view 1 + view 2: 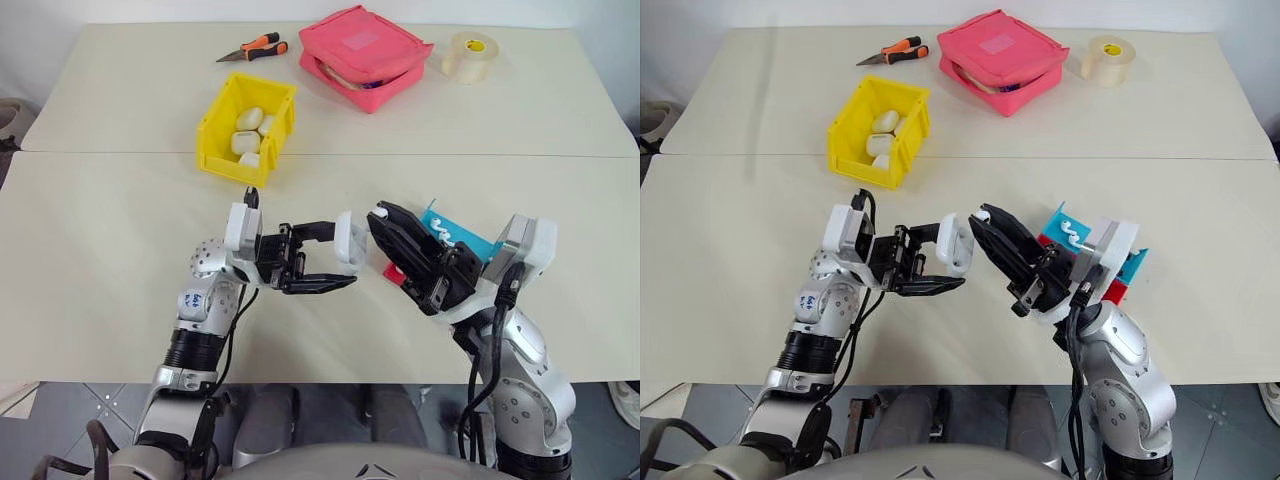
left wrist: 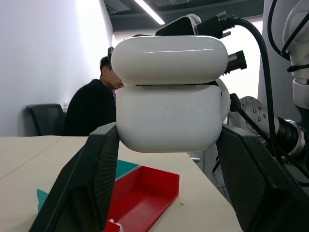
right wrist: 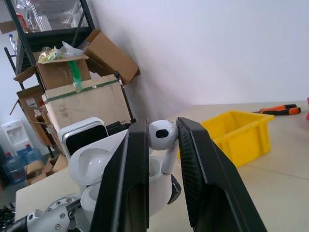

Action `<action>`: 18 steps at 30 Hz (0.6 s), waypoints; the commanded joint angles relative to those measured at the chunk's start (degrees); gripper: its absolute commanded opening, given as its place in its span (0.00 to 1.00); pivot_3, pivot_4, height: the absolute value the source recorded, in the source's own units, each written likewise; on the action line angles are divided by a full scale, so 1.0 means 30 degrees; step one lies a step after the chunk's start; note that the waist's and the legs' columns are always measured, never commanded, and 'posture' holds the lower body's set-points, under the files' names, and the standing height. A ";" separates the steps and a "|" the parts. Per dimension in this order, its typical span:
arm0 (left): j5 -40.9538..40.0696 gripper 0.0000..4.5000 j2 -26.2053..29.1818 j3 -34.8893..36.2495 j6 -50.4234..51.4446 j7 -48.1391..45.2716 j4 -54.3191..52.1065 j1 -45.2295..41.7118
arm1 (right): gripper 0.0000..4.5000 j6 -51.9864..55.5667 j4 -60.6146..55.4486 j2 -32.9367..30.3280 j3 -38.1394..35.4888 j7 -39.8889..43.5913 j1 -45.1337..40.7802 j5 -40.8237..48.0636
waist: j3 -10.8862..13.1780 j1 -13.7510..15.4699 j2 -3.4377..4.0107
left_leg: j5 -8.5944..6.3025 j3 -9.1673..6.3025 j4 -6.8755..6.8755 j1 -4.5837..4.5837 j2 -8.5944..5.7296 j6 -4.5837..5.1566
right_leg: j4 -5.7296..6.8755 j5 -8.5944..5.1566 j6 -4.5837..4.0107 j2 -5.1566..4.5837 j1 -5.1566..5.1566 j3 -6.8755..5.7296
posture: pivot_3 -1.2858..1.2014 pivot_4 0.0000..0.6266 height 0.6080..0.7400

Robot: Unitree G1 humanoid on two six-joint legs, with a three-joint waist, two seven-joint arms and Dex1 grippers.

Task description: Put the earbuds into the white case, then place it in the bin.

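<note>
The white case (image 1: 351, 241) was held above the table (image 1: 100, 250) in the left gripper (image 1: 335, 262), whose two black fingers were clamped on its lower body. The hinged lid stood ajar in the left wrist view, presumably so that the cavity faced the other arm. The right gripper (image 1: 381, 215) was pinched on one earbud (image 3: 161, 135), its stem hanging down between the fingers; the tip was brought just beside the opened case. This was judged to be the insertion step, with the case steadied in mid-air to give the right arm a fixed target.

A second earbud (image 1: 1068, 232) was seen lying on the red-and-blue tray (image 1: 1130, 262) behind the right arm, so the loading was judged incomplete. The yellow bin (image 1: 222, 125) stood further back on the table, well apart from both grippers, already containing several white cases; the lowered lip was turned towards the robot. A pink zip pouch (image 1: 365, 55), a roll of tape (image 1: 469, 55) and an orange-handled cutter (image 1: 254, 47) lay along the far edge, untouched.
</note>
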 commanded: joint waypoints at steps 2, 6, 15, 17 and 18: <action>-0.0472 0.60 -0.0060 0.0032 0.0085 0.0049 -0.0982 0.0085 | 0.11 -0.1045 0.0158 0.0235 0.0807 0.0243 -0.0011 -0.0355 | 0.0000 0.0003 0.0000 | 0.0000 0.0000 -0.0004 0.0000 0.0000 0.0000 | -0.0001 -0.0001 -0.0002 0.0000 -0.0001 0.0001 | 0.52 0.24 1.00; -0.0445 0.60 -0.0094 -0.0057 0.0167 0.0099 -0.1076 0.0152 | 0.11 -0.1295 0.0097 0.0141 0.0961 0.0109 -0.0037 -0.0146 | 0.0000 0.0008 0.0000 | 0.0000 0.0002 -0.0006 0.0000 -0.0001 0.0000 | -0.0004 -0.0001 -0.0003 -0.0001 -0.0001 0.0001 | 0.52 0.24 1.00; -0.0455 0.60 -0.0340 -0.0134 0.0275 0.0340 -0.1274 0.0130 | 0.11 -0.1218 0.0130 -0.0422 0.1195 0.0206 0.0021 -0.0315 | 0.0000 0.0018 0.0000 | -0.0001 0.0002 -0.0013 0.0001 0.0000 0.0001 | -0.0008 -0.0002 -0.0004 -0.0002 -0.0001 0.0001 | 0.52 0.24 1.00; -0.0480 0.60 -0.0404 -0.0151 0.0277 0.0374 -0.1301 0.0080 | 0.11 -0.1290 0.0333 -0.0637 0.1419 0.0369 0.0055 -0.0614 | 0.0000 0.0014 0.0000 | -0.0001 0.0002 -0.0016 0.0001 -0.0001 0.0001 | -0.0011 -0.0002 -0.0004 -0.0002 -0.0001 0.0001 | 0.52 0.24 1.00; -0.0487 0.60 -0.0433 -0.0155 0.0279 0.0379 -0.1301 0.0045 | 0.11 -0.1337 0.0427 -0.0719 0.1500 0.0412 0.0037 -0.0719 | 0.0000 0.0012 0.0000 | -0.0001 0.0003 -0.0016 0.0001 -0.0001 0.0001 | -0.0011 -0.0002 -0.0004 -0.0001 -0.0001 0.0002 | 0.52 0.24 1.00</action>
